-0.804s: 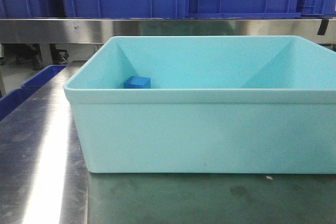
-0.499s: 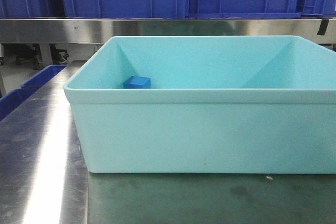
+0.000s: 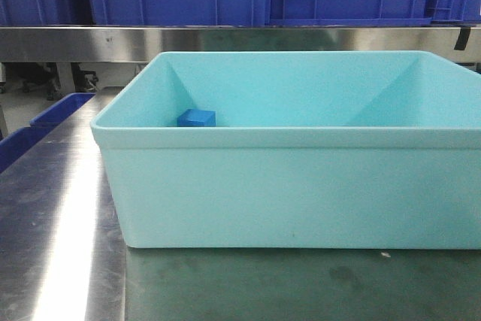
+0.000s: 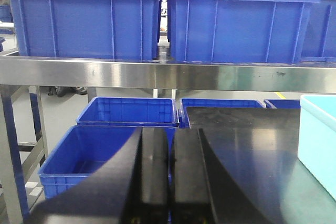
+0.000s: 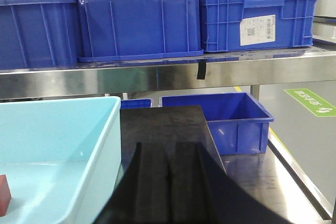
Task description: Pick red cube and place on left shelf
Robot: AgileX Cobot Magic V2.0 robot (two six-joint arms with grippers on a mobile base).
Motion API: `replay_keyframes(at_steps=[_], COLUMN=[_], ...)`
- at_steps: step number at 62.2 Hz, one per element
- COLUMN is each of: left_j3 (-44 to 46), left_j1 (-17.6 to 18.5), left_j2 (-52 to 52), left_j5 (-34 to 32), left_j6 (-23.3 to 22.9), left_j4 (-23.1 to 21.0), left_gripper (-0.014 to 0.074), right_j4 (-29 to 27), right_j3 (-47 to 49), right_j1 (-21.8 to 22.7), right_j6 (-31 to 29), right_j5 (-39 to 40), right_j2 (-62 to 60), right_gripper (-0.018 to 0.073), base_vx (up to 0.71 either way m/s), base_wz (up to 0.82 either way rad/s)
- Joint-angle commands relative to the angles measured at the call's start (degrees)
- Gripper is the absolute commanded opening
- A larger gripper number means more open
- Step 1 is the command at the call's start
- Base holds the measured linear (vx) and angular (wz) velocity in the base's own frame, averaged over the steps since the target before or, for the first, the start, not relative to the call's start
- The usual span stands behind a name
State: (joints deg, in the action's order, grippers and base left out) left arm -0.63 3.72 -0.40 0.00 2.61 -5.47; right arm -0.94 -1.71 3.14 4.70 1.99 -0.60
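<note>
Across the last second nothing is seen to have changed in the front view. The turquoise tub [image 3: 285,137] stands where it stood on the steel table [image 3: 60,208], and the small blue cube [image 3: 195,117] remains in its corner at 9 o'clock inside the tub. No arm has entered that view.

The left hand [image 4: 170,135] is clenched, with its fingers pressed together and nothing between them. The right hand [image 5: 168,148] is likewise clenched and empty.

The red cube [image 5: 4,192] is caught only at the edge of the right wrist view, at 8 o'clock, lying on the tub's floor. From the front it cannot be seen and is probably masked by the near wall.

The left shelf [image 4: 157,74], its steel rail loaded with blue crates [image 4: 84,24], is seen at 12 o'clock beyond the left hand.

The stillness suggests that the pick has not been begun. A hand must first be released and brought down into the tub over the cube.
</note>
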Motion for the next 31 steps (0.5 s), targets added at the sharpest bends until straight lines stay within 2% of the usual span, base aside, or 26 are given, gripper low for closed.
replay_keyframes(at_steps=[1,16,22,31], left_j3=[-1.4,-1.4,-1.4,-1.4], left_j1=[0.2,0.2,0.2,0.2], left_j2=[-0.7,-0.7,-0.7,-0.7], left_j5=[-4.8,-4.8,-4.8,-4.8], left_j6=[-0.3,-0.3,-0.3,-0.3], left_j4=[-0.4,-0.4,-0.4,-0.4], left_gripper=[0.0123,0.0123,0.0123,0.0123], right_j4=[0.0,0.0,0.2,0.6], right_j3=[1.4,3.7,10.6,24.5], right_j1=[0.2,0.2,0.2,0.1], right_j6=[-0.4,-0.4,-0.4,-0.4], right_j5=[5.8,7.9,3.4,-8.7], right_j2=[-1.0,-0.9,1.5,11.2], right_gripper=[0.0045,0.0045,0.0045,0.0045], base_vx=[0.00,0.00,0.00,0.01], base_wz=[0.00,0.00,0.00,-0.08])
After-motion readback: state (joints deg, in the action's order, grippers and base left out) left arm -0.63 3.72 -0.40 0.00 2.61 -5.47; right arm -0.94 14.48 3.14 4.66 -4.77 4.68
